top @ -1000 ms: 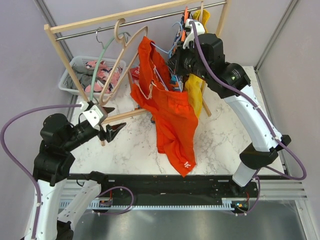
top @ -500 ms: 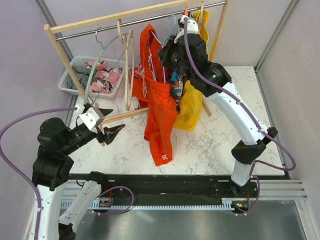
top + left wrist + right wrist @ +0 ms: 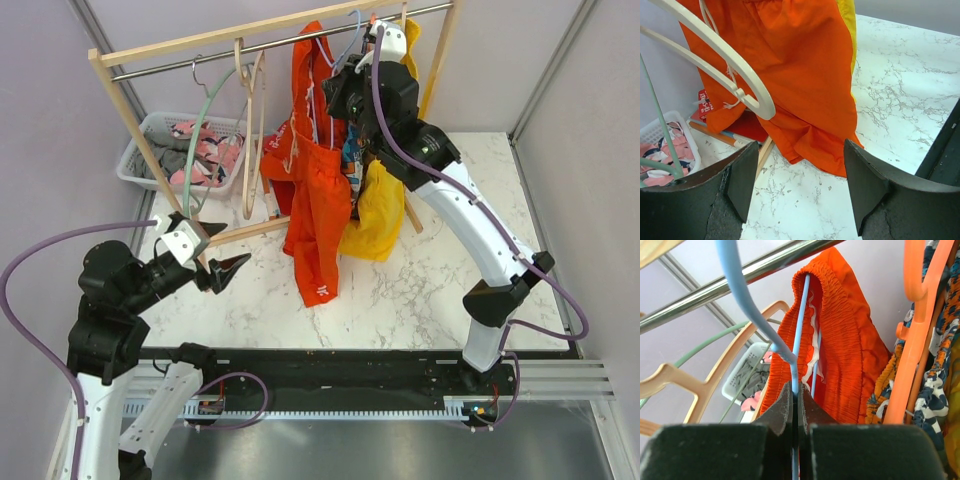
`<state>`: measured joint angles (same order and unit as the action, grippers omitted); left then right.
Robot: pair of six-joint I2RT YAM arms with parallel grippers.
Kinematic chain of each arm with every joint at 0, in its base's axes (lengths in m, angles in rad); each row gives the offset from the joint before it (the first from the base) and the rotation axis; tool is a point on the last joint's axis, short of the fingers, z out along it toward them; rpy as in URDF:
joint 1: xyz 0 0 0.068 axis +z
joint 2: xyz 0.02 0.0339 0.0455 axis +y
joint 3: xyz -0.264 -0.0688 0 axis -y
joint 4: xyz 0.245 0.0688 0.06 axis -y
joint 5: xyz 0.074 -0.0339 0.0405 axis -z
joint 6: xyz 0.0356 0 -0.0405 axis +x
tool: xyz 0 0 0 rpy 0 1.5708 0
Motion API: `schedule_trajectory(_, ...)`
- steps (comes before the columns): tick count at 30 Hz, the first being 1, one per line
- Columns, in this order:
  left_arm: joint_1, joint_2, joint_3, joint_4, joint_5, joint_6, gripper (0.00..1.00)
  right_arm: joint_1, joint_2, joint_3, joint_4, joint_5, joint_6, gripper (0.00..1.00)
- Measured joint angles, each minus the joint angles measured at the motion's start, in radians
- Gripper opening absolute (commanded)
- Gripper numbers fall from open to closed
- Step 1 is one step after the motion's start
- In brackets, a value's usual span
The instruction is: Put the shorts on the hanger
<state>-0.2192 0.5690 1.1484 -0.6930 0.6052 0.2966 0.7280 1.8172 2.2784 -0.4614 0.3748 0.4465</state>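
The orange-red shorts point(image 3: 318, 170) hang on the thin light-blue hanger point(image 3: 800, 335), waistband point(image 3: 840, 335) up at the metal rail point(image 3: 280, 40) and legs down to the table. My right gripper point(image 3: 796, 392) is shut on the hanger's neck just below its hook point(image 3: 742, 295), which curves up beside the rail point(image 3: 740, 277); I cannot tell if it rests on it. In the top view that gripper point(image 3: 345, 85) is high beside the shorts. My left gripper point(image 3: 228, 270) is open and empty, high over the table left of the shorts' hem point(image 3: 805, 100).
Beige wooden hangers point(image 3: 250, 120) and a teal-green hanger point(image 3: 200, 130) hang on the rail. A yellow garment point(image 3: 375, 215) and a patterned garment point(image 3: 940, 340) on an orange hanger point(image 3: 912, 340) hang right of the shorts. A white basket point(image 3: 185, 150) of clothes stands back left. The rack's wooden frame point(image 3: 130, 130) crosses the table.
My right gripper has raised the hanger with the shorts a little and moved it sideways near the rail; the shorts now hang straight down. My left gripper has stayed put, open.
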Motion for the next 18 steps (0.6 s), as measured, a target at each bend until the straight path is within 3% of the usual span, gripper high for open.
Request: schedule_trajectory(18, 0.0, -0.014, -0.035, -0.007, -0.031, -0.017, 0.77, -0.047, 0.051, -0.097, 0.111, 0.021, -0.05, 0.0)
